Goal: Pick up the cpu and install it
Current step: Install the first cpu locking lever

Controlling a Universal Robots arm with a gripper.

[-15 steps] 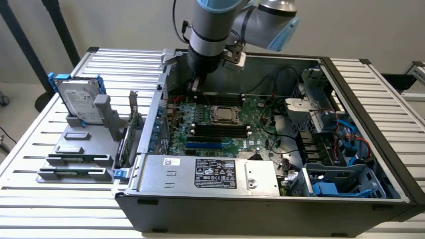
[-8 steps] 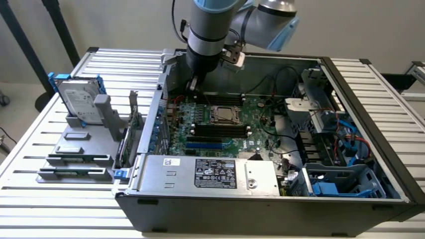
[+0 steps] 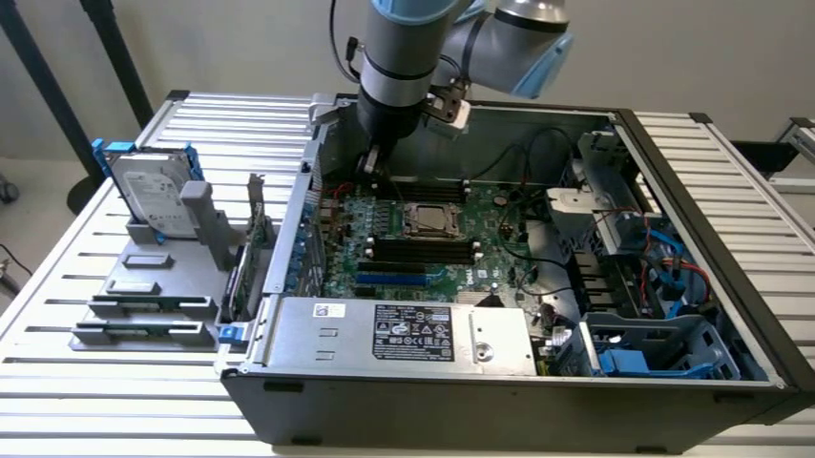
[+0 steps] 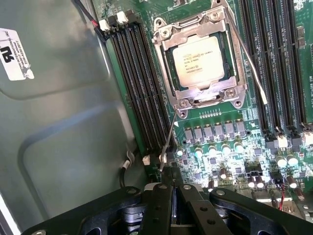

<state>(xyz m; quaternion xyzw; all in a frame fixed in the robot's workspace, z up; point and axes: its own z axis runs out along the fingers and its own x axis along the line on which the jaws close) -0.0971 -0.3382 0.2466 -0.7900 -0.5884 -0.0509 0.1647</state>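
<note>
The cpu (image 4: pixel 198 61) lies flat in the motherboard socket, its silver top showing inside the metal socket frame (image 4: pixel 166 46). In the exterior view the cpu (image 3: pixel 429 218) sits mid-board inside the open computer case. My gripper (image 4: pixel 170 172) is shut, its black fingers pressed together just off the board beside the memory slots. A thin wire socket lever (image 4: pixel 168 139) runs from the socket corner down to my fingertips; I cannot tell whether they touch it. In the exterior view my gripper (image 3: pixel 372 164) hangs inside the case at the board's far left corner.
The case wall (image 3: pixel 290 239) stands close on the exterior view's left of my gripper. The power supply (image 3: pixel 395 329) covers the case front. Outside, a grey holder carries a hard drive (image 3: pixel 151 196) in a blue bracket and memory sticks (image 3: pixel 143 329). Cables (image 3: pixel 662 258) crowd the right side.
</note>
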